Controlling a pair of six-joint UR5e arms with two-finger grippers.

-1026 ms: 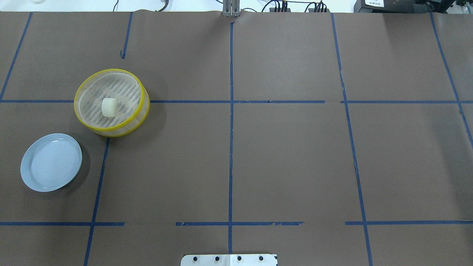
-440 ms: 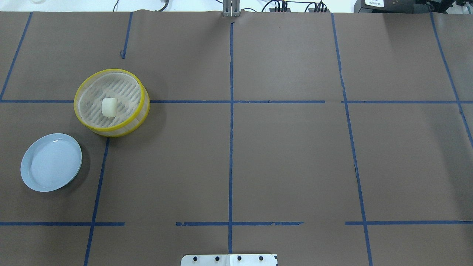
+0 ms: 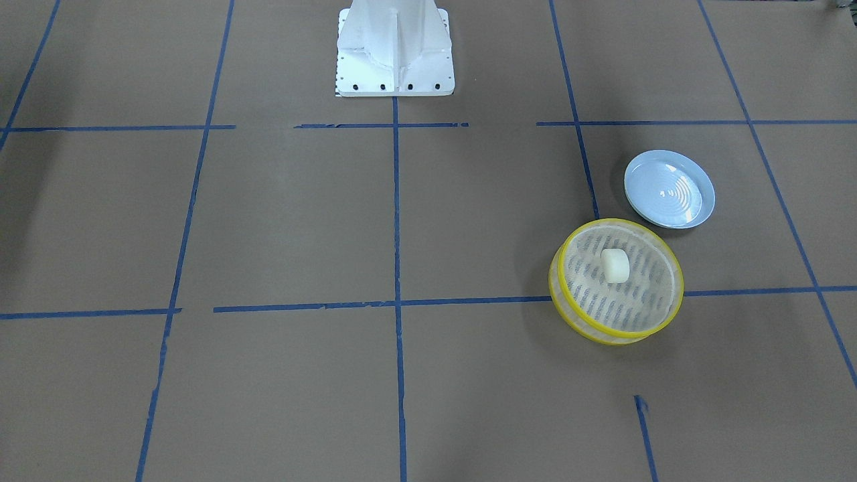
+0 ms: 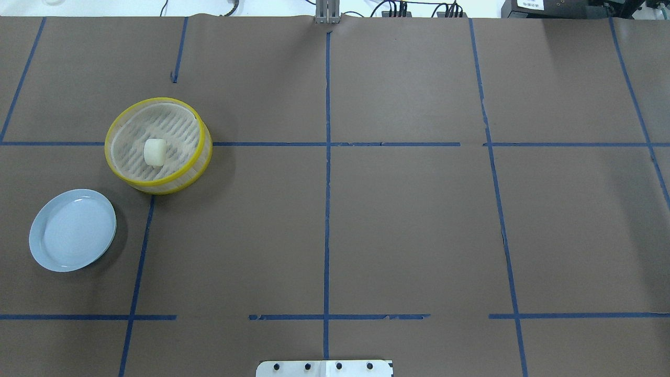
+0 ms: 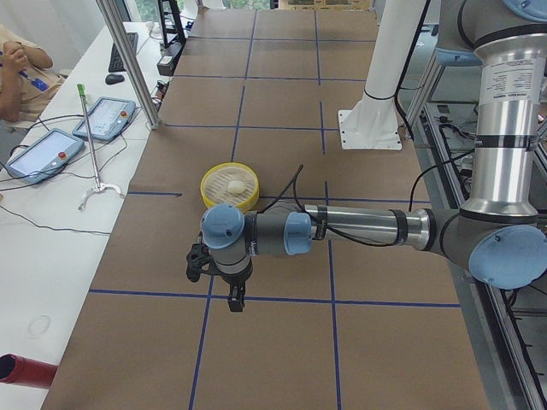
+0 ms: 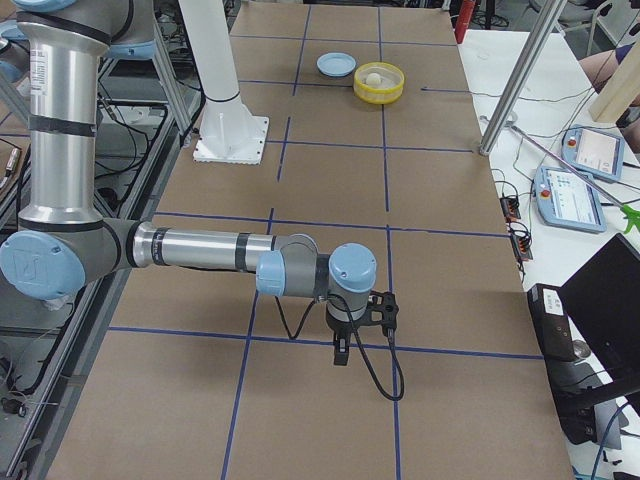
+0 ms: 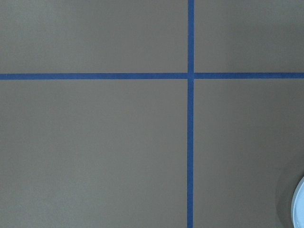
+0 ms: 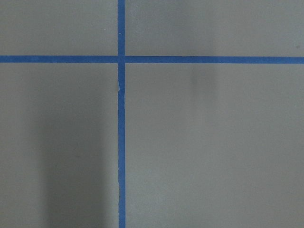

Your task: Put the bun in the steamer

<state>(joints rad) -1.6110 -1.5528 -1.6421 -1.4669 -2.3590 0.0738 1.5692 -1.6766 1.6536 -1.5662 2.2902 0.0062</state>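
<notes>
bun already in the steamer, left arm the nearer of the two

the bun (image 4: 155,152) lies on the slatted bottom of the steamer (image 4: 203,159), a little off the middle and apart from the yellow rim on every side. it is a short, rounded lump, and i cannot read a clear long axis on it from above or from the front. the pale blue plate (image 4: 72,231) stands bare just beside the steamer, not touching it.

neither claw is near the bun. the left gripper (image 5: 235,304) hangs over bare table (image 4: 408,209) out toward the robot's left end, outside the overhead view. from there the steamer lies further in along the table, toward its middle. that arm's wrist camera catches only a sliver of the plate at its lower right corner, with taped table below. the right gripper (image 6: 341,356) hangs over the opposite end, and from there the steamer is far off, well apart from it. its wrist camera shows only tape lines.

both claws show only in the two side views, so i cannot tell whether their fingers are apart or together.

judging by how things lie, the placing looks done. if the bun needed any further handling, the left arm would have the shorter reach, coming in from the plate's side.
</notes>
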